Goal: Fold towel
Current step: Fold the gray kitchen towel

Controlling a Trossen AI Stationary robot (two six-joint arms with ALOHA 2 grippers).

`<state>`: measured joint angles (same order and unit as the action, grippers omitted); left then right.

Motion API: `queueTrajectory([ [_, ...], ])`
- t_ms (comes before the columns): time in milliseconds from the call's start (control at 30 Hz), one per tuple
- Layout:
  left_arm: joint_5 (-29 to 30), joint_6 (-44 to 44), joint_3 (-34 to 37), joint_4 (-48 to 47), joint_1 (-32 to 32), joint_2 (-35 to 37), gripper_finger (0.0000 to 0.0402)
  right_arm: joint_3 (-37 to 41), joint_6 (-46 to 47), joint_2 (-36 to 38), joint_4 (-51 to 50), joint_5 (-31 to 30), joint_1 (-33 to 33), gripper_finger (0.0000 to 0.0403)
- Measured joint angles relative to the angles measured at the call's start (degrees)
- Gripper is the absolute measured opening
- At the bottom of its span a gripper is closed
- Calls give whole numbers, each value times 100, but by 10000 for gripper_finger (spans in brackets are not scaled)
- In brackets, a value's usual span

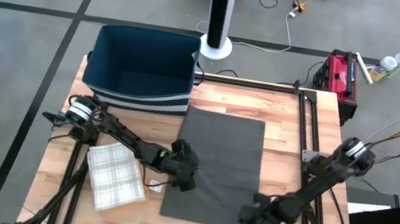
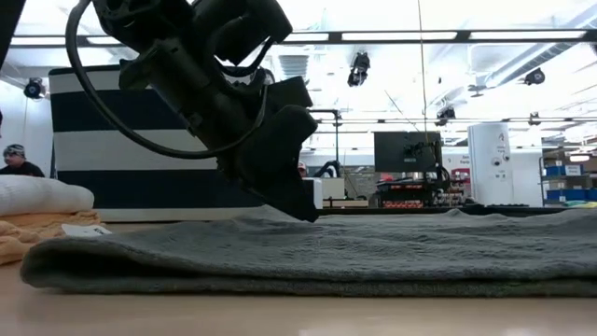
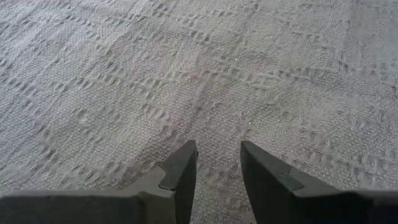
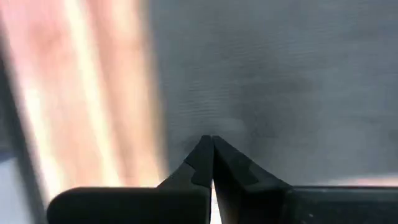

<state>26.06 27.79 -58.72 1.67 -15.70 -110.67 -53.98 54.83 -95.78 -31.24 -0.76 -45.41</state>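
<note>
Even overhead light from ceiling strips (image 2: 392, 37), glaring white at 12 o'clock in the low view. Right wrist view blurred; table (image 4: 93, 93) smeared.

High view looks straight down on the whole table (image 1: 211, 90), low view sits at table-top level facing the room, each wrist view looks close past its own fingers, all sharing the gray towel (image 1: 215, 167).

Blue bin (image 1: 142, 69) blocks behind grey towel (image 1: 220, 159); plaid cloth (image 1: 116, 177) crowds towel's left; my arms flank it; towel's middle open.
</note>
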Motion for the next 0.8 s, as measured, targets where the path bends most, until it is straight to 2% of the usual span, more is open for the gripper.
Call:
queueTrajectory([
  [133, 13, -4, 4, 2, 0, 0, 112, -31, -331, -479, 880, 964, -5, 0],
  [200, 15, -6, 4, -3, 0, 0, 112, -80, -487, -621, 988, 1176, -3, 0],
  [333, 20, -73, 4, -17, 4, 2, 119, -82, -570, -545, 609, 1048, 5, 0],
  [567, 34, -275, -19, -64, -2, 87, 128, -1, -286, 9, -657, 159, 19, 0],
  [800, 44, -324, -5, -58, 1, 205, 119, -17, -33, 380, -575, -65, -49, 0],
])
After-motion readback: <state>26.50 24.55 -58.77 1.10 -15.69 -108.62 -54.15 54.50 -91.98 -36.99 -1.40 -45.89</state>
